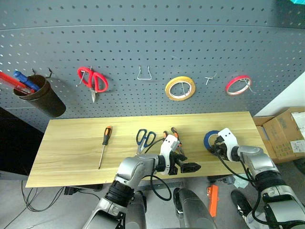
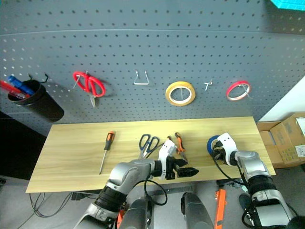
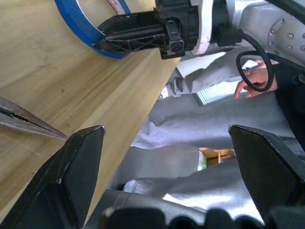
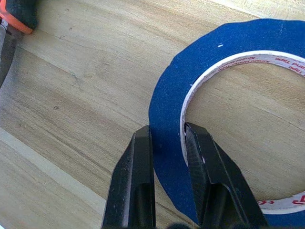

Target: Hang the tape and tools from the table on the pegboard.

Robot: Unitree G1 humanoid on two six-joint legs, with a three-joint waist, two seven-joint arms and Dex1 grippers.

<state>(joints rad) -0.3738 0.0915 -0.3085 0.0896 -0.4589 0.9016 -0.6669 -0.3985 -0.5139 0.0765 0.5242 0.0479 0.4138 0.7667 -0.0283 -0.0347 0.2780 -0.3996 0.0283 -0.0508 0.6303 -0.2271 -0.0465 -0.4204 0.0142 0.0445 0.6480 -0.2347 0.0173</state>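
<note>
The blue tape [image 4: 167,119] lies flat near the right end of the pale table [image 1: 71,148]. My right gripper [image 4: 167,131] is shut on the ring's wall, one finger outside and one inside the hollow. Near the table's front edge, my left gripper [image 1: 193,167] hangs open and empty beside the orange-handled pliers [image 1: 172,134], which its wrist partly hides. Blue-handled scissors [image 1: 145,138] lie left of the pliers. Further left lies the screwdriver [image 1: 105,143]. The dark pegboard [image 1: 152,47] rises behind the table.
Red scissors [image 1: 94,81], a yellow tape ring [image 1: 180,88] and a red tape ring [image 1: 238,85] hang on the board, with bare hooks [image 1: 144,74] between them. A dark cup of pens [image 1: 40,98] hangs at left. Cardboard boxes [image 1: 286,133] stand at right. A person's hand [image 3: 250,81] appears below the table edge.
</note>
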